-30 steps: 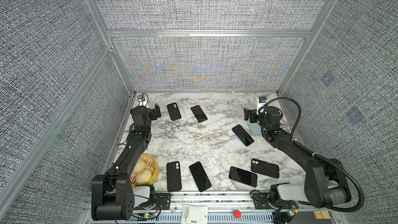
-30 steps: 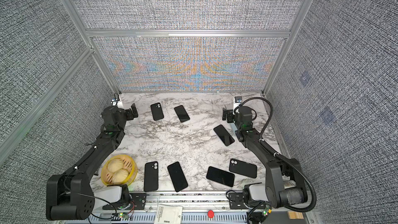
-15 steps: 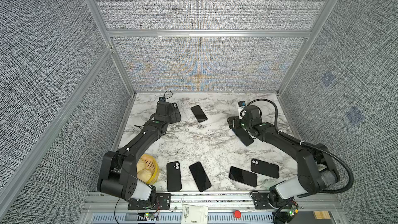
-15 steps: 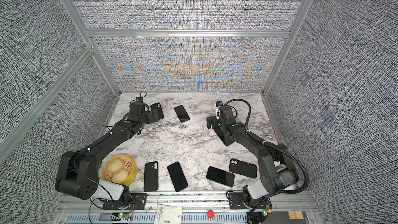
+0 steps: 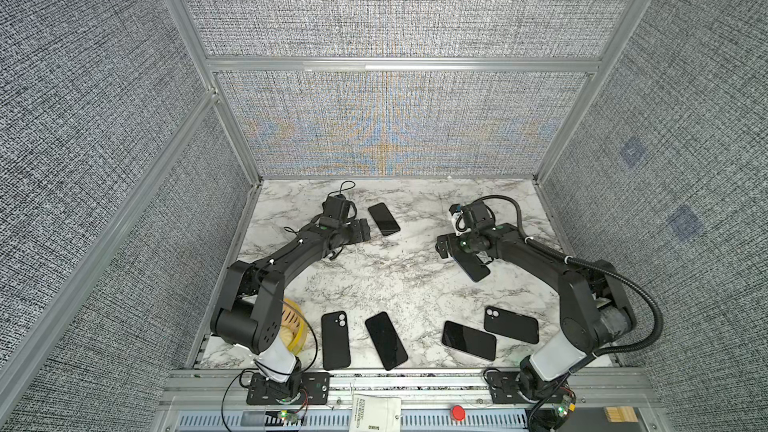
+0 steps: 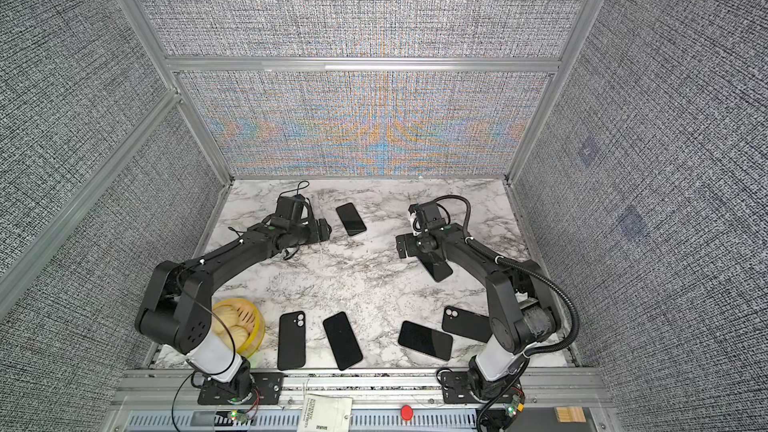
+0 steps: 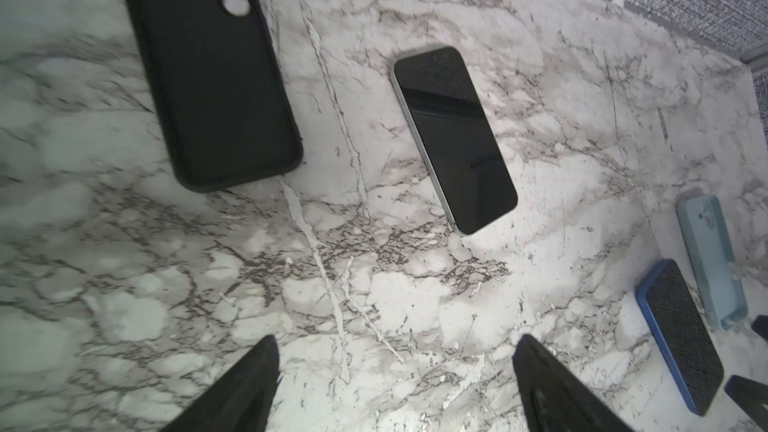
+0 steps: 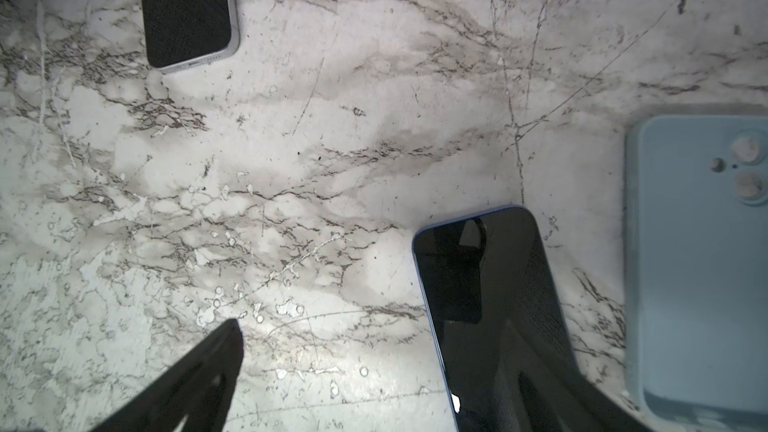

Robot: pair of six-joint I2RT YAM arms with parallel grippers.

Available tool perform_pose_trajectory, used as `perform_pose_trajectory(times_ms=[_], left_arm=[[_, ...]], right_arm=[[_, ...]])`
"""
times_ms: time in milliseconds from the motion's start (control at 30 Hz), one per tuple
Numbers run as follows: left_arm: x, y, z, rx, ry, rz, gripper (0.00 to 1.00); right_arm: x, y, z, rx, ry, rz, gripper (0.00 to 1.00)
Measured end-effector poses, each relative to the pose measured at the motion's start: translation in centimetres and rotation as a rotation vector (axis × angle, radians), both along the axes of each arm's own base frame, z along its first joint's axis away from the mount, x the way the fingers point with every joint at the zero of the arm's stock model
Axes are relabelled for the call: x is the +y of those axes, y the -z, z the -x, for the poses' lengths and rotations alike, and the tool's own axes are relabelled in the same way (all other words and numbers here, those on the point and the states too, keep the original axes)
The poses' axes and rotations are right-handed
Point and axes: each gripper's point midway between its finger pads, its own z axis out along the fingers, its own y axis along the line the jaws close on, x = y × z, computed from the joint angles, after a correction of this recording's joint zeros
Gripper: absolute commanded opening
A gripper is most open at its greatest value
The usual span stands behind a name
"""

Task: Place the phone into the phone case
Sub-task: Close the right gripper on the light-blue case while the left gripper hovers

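Observation:
In the left wrist view a black phone case (image 7: pixel 208 72) lies hollow side up on the marble, beside a silver-edged phone (image 7: pixel 455 139) with its screen up. My left gripper (image 7: pixel 397 367) hovers open over bare marble short of both. In both top views it (image 5: pixel 362 231) sits just left of that phone (image 5: pixel 384 219); the arm hides the black case there. My right gripper (image 8: pixel 374 367) is open, one finger over a blue-edged phone (image 8: pixel 490 305) and the other over bare marble. A light blue case (image 8: pixel 698 263) lies beside that phone.
Along the front edge lie a black case (image 5: pixel 336 340), a dark phone (image 5: pixel 385 346), another phone (image 5: pixel 468 340) and a second black case (image 5: pixel 511 324). A yellow basket of buns (image 5: pixel 293 326) sits front left under the left arm. Mesh walls enclose the table.
Both arms have swung from the back corners toward the middle. The left gripper now sits by the silver-edged phone, slightly narrower. The right gripper now hangs over the blue-edged phone.

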Motion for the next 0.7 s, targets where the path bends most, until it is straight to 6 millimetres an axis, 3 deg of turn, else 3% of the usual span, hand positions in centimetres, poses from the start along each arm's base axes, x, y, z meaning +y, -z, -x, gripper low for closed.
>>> perform_pose_trajectory(times_ms=[200,400,700], left_arm=[[-1.7,1.8,1.2,0.107,0.061,0.057,0.9],[-2.3,1.8,1.8,0.142,0.07,0.099,0.9],[-2.1,2.6,2.8,0.212,0.057,0.107,0.9]], right_arm=[[1.6,0.9,-0.1,0.034,-0.025,0.018,0.99],[6.3,1.4,-0.1,0.037,-0.116,0.023,0.99],[9.0,2.1,0.1,0.043,-0.147,0.029,0.99]])
